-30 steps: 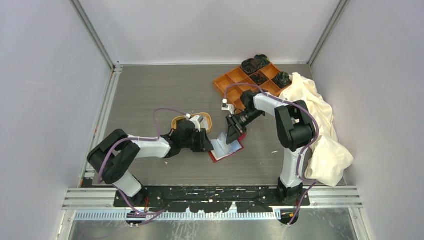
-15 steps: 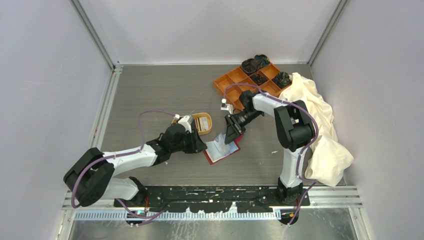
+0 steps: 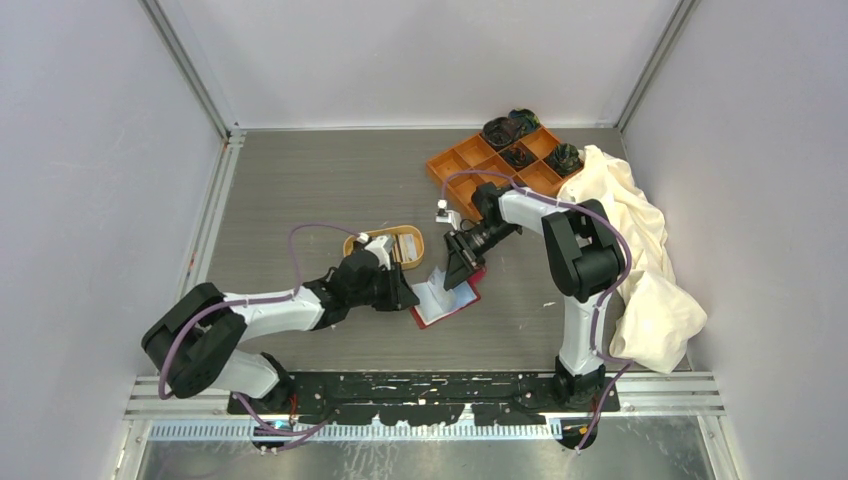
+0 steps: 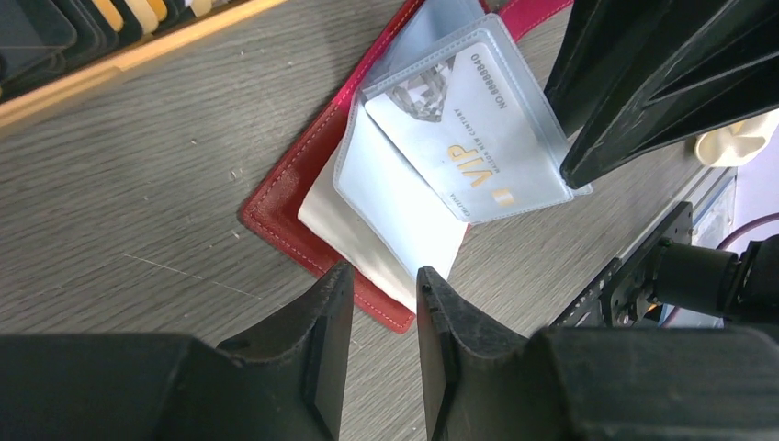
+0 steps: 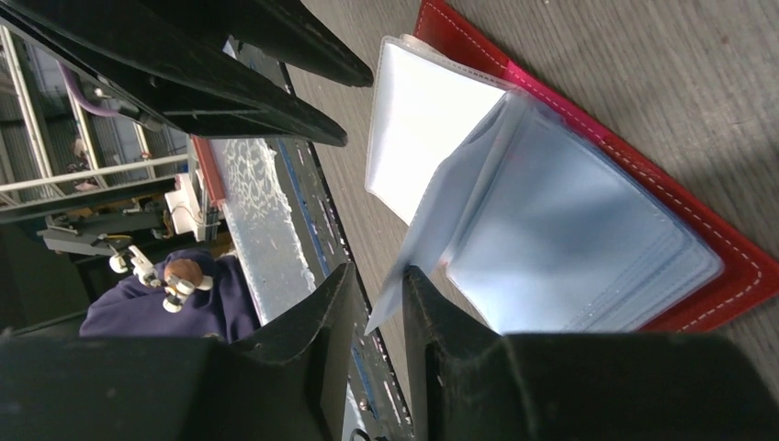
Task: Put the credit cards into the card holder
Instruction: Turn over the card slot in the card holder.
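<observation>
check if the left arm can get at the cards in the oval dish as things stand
Probably yes: the oval dish with its cards lies right beside the left gripper, nothing between them; the right gripper is over the card holder, clear of the dish.

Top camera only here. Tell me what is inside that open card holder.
Observer: The left wrist view shows a white card printed VIP in gold, inside a clear sleeve of the card holder.
Operator: Report the right gripper.
Observer: A lifted sleeve has its corner between the jaws of the right gripper; whether it is clamped is unclear.
Operator: Now the left.
Observer: The left gripper has a narrow gap with nothing in it.
</observation>
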`<control>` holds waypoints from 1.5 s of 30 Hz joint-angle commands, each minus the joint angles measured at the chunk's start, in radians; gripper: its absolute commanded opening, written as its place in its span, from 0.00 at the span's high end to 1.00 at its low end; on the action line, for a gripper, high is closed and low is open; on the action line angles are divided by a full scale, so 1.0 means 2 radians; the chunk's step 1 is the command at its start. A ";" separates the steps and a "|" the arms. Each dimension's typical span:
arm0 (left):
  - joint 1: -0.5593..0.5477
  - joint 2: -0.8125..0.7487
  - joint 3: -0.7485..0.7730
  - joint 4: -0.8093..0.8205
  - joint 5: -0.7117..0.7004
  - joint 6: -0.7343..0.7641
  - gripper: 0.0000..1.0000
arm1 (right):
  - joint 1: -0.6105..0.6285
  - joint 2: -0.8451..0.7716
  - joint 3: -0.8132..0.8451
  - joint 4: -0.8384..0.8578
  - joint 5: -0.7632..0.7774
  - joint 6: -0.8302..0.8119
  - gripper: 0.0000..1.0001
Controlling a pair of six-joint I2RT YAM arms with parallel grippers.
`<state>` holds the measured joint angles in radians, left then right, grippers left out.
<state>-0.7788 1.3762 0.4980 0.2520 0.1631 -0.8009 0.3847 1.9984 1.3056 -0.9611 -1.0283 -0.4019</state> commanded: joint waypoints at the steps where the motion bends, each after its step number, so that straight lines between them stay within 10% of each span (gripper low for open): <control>1: -0.007 0.013 0.021 0.043 0.010 -0.006 0.68 | 0.003 -0.004 0.004 0.013 -0.026 0.021 0.70; 27: -0.026 -0.002 0.019 0.037 -0.026 -0.005 0.66 | 0.018 0.010 0.004 0.019 -0.039 0.043 0.89; 45: -0.036 0.038 0.031 0.051 -0.022 -0.008 0.65 | 0.020 0.020 0.004 0.021 -0.048 0.047 0.78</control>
<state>-0.8463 1.4410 0.5251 0.3008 0.1242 -0.8120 0.4198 2.0338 1.3052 -0.9203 -1.0943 -0.3111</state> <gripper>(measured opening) 0.346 0.216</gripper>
